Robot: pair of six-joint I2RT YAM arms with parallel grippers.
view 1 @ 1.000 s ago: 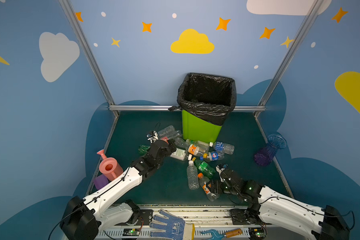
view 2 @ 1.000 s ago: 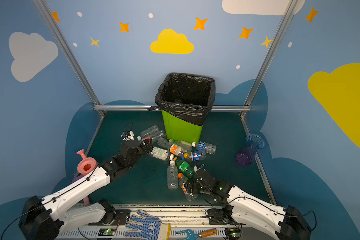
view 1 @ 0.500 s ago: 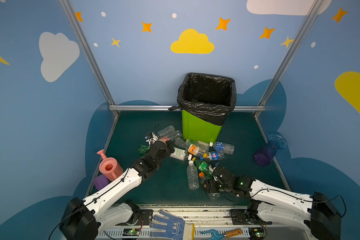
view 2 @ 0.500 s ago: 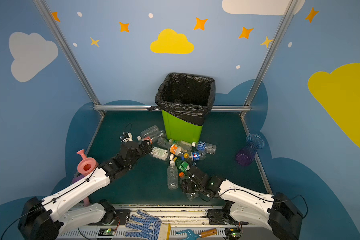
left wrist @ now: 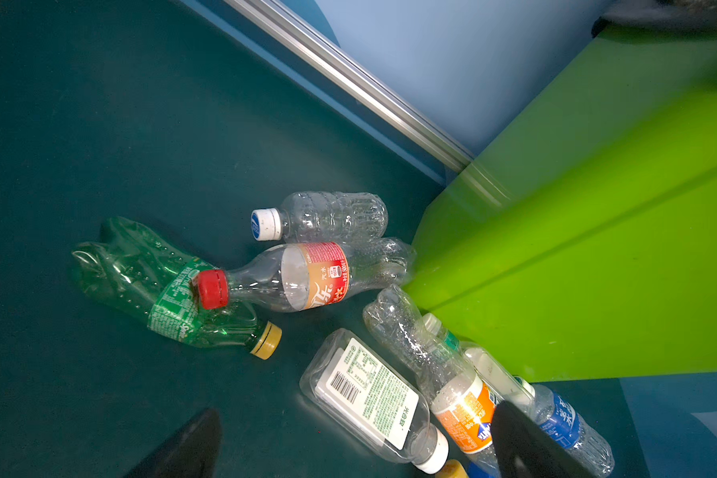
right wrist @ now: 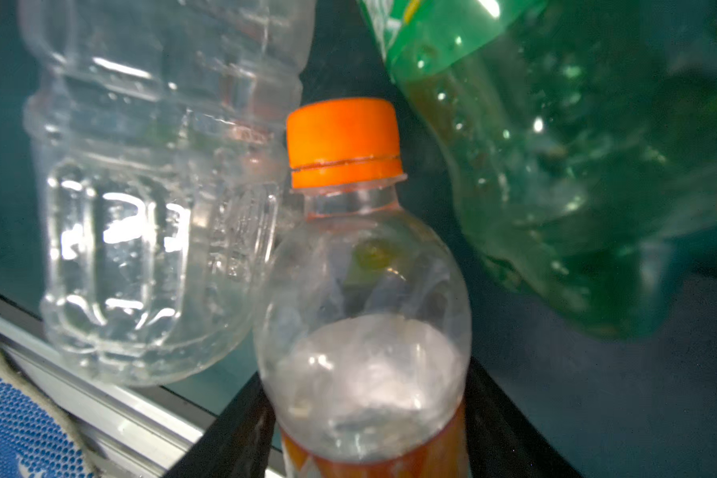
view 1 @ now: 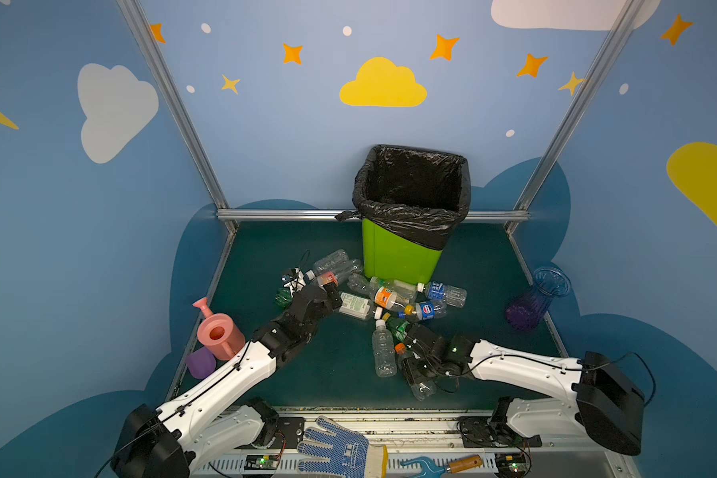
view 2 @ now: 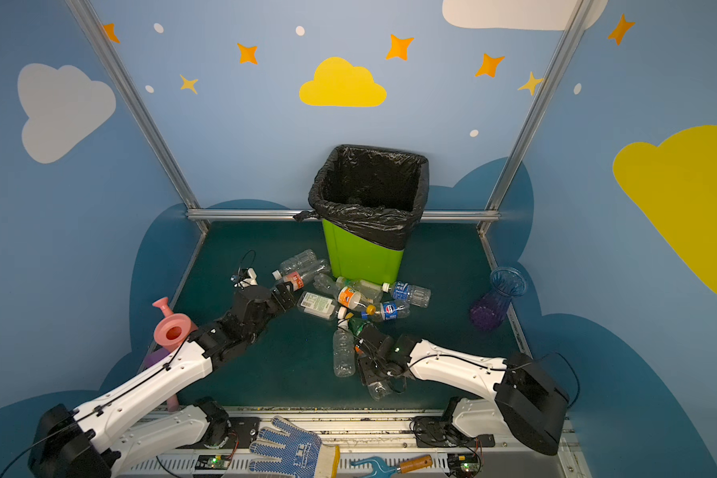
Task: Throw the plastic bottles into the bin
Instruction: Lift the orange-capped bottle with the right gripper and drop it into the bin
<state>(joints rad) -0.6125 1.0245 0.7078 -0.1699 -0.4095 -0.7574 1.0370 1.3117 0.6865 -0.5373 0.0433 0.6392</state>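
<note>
Several plastic bottles [view 1: 390,298] lie in a heap in front of the lime-green bin [view 1: 398,256] with its black liner; both top views show them [view 2: 348,298]. My right gripper [view 1: 410,360] is low at the heap's near end. It is shut on an orange-capped bottle [right wrist: 361,310], whose body fills the gap between the fingers [right wrist: 224,438]. A clear bottle [right wrist: 150,227] and a green one [right wrist: 555,165] lie beside it. My left gripper [left wrist: 357,411] is open over a white-labelled bottle [left wrist: 373,397], near a red-capped bottle [left wrist: 307,277].
A pink watering can [view 1: 218,335] and a purple cup [view 1: 201,362] stand at the left edge. A blue-purple vase [view 1: 535,302] stands at the right. The small black-and-white item with a cable [view 1: 292,279] left of the heap is my left wrist camera. A blue glove [view 1: 340,451] rests on the front rail.
My right gripper has slid left onto the orange-capped bottle and its jaws have narrowed around it. The left arm has hardly moved and stays open.
</note>
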